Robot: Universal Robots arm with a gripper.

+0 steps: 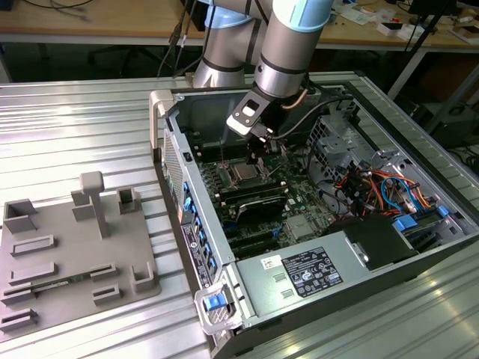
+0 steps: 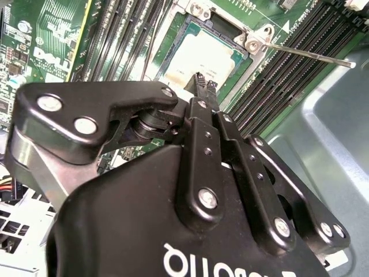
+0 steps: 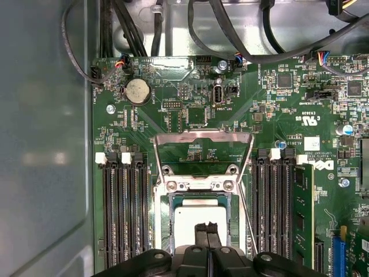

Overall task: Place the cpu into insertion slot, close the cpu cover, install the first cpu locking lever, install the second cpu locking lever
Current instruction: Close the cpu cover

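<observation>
pincer (image 3: 206, 226) closed, empty — tips over cpu (image 3: 187, 222) | cpu cover (image 3: 203, 136) raised | memory slots (image 3: 124, 219) flank insertion slot (image 3: 164, 222)

The arm (image 1: 288, 45) is built of round silver-grey tube sections with pale blue caps and a black ring above the wrist. A pale flat bracket (image 1: 245, 116) with small holes sits at the wrist, just above the gripper (image 2: 204, 82), and a tan cable (image 1: 302, 96) loops beside it. The gripper is matte black, with a broad body carrying white lettering, hinged link bars (image 2: 199, 156) studded with bright round screw heads (image 2: 207, 198), and two slim black jaws.
</observation>
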